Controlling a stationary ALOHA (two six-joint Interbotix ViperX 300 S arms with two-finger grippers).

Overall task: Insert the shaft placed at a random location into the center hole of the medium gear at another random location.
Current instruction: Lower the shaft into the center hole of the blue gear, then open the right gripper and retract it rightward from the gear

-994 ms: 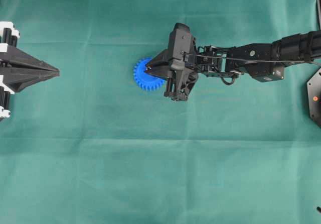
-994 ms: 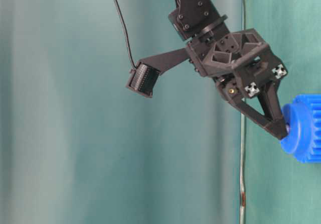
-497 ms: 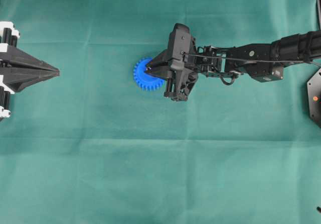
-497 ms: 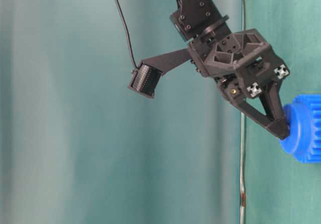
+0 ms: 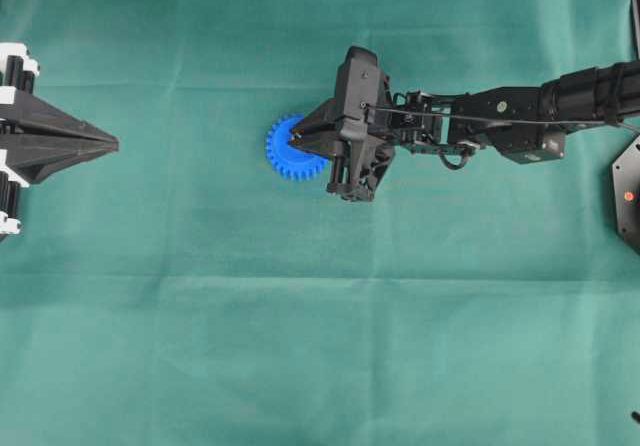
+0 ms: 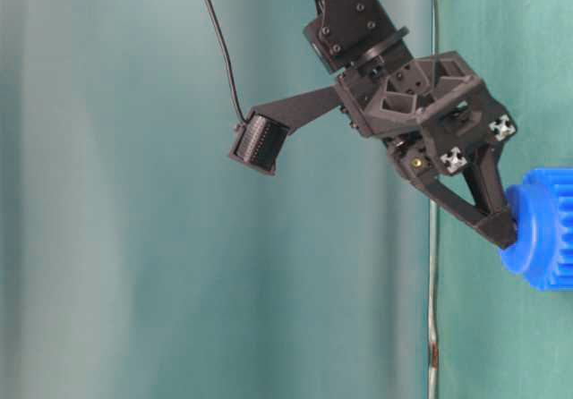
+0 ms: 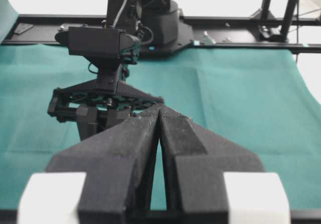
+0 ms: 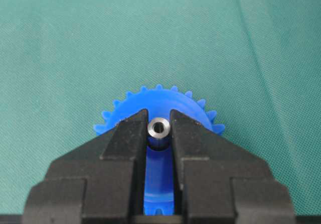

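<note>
Shaft (image 8: pixel 159 128) sits upright between the right gripper (image 8: pixel 159 133) fingers (image 8: pixel 128 138), its silvery ring-shaped top showing over the middle of the medium gear (image 5: pixel 287 149). Fingers are narrow, pinching the shaft from both sides; tips rest at the gear's raised hub in the table-level view. Center hole itself is hidden beneath the shaft, so seating depth cannot be read.

Change over the last second: almost none in the overhead view. In the table-level view the gripper body has shifted very slightly, with tips staying at the hub. Gear has not moved on the green surface (image 5: pixel 300 346).

Meaning, as judged: alignment is done and the pin is at or in the hole; what remains is likely a release and a clean withdrawal without dragging the shaft out or tilting it.

Left gripper (image 7: pixel 159 114) is parked at the far left edge, well apart from the gear, fingers pressed together, holding nothing.
</note>
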